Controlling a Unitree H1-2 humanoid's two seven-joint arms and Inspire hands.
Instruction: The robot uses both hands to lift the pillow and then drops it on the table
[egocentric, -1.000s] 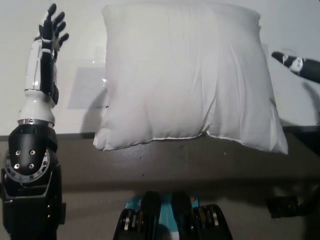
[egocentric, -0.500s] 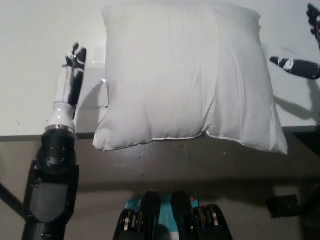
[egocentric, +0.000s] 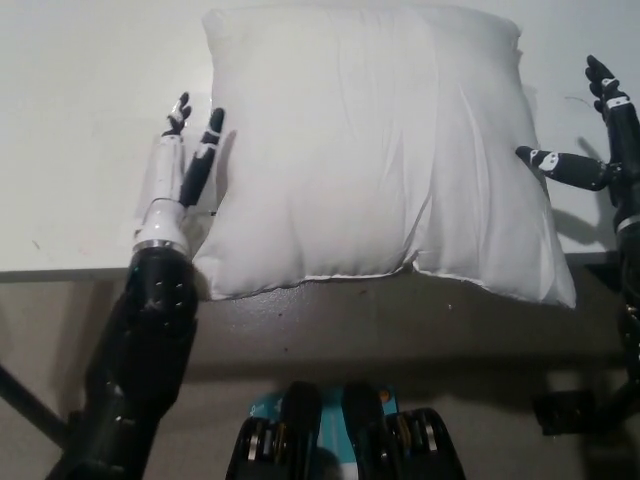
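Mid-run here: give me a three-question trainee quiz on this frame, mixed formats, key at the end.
1. True or false: the pillow hangs over the table front edge.
2. Which hand is at the pillow's left side? A) left hand B) right hand
3. Fill in: both hands are ____, holding nothing.

Key: 1 true; 2 A; 3 open.

No readable text, label, brand, number or sign anywhere — not on the pillow (egocentric: 370, 150), nor on the table (egocentric: 80, 120) — nothing legible.
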